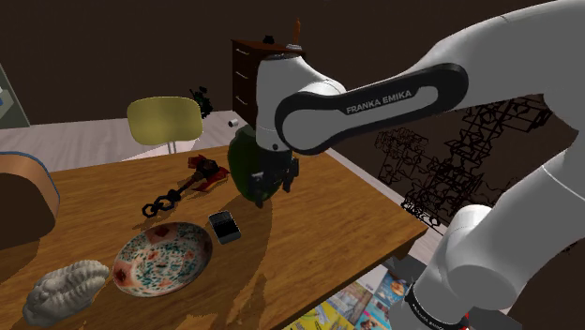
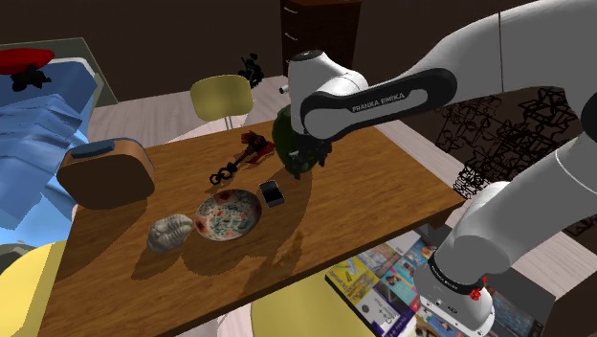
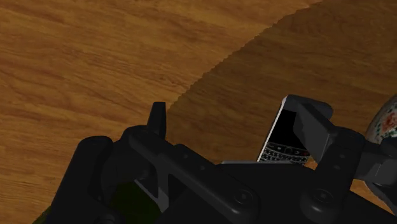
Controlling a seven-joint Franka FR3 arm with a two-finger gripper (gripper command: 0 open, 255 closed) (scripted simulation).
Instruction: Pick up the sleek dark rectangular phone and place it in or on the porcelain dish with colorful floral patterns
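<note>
The dark phone (image 1: 223, 225) with a small keypad lies flat on the wooden table (image 1: 319, 234), just beside the rim of the floral dish (image 1: 161, 258). In the second exterior view the phone (image 2: 273, 192) sits to the right of the dish (image 2: 228, 214). My black gripper (image 1: 273, 187) hangs open a little above the table, to the phone's right and slightly behind it in the shoulder view. In the wrist view the gripper (image 3: 233, 118) has nothing between its fingers; the phone (image 3: 284, 137) shows past one finger (image 3: 313, 124), partly hidden, and the dish's edge (image 3: 385, 127) lies beyond.
A dark green round object (image 1: 244, 161) stands right behind the gripper. A black chain-like piece (image 1: 164, 202) and a red-brown item (image 1: 203, 172) lie further back. A grey shell-like lump (image 1: 66, 289) rests by the dish. A yellow chair (image 1: 165, 120) stands beyond the table; magazines (image 1: 356, 305) cover the floor.
</note>
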